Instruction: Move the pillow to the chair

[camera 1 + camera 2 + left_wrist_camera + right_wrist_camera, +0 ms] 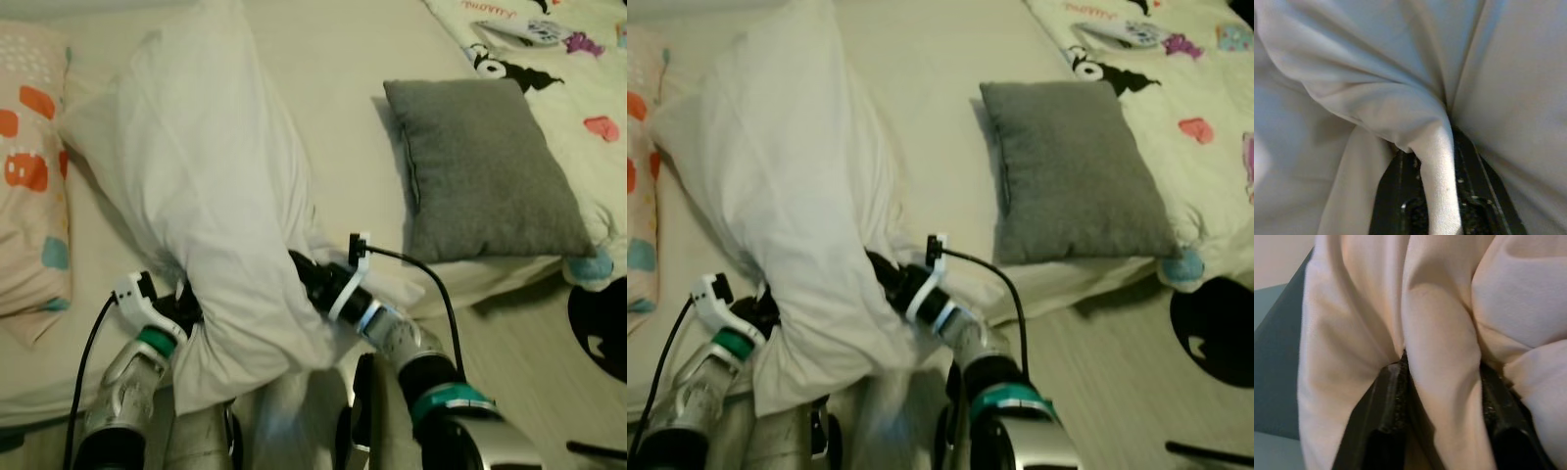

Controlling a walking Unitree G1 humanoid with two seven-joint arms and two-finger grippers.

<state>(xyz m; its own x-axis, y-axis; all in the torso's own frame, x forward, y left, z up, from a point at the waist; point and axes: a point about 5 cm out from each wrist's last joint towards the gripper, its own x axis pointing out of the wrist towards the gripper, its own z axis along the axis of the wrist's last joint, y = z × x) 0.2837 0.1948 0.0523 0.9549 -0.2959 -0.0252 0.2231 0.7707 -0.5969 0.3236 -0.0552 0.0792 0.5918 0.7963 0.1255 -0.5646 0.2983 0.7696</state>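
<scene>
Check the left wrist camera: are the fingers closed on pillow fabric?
Yes, the left gripper pinches a fold of the white pillow between its black fingers.

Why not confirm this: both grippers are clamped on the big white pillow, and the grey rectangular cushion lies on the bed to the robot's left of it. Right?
Not quite. The grey rectangular cushion lies to the robot's right of the big white pillow, as the left eye view shows. The rest holds: the left gripper and right gripper each pinch a fold of it on the bed.
</scene>
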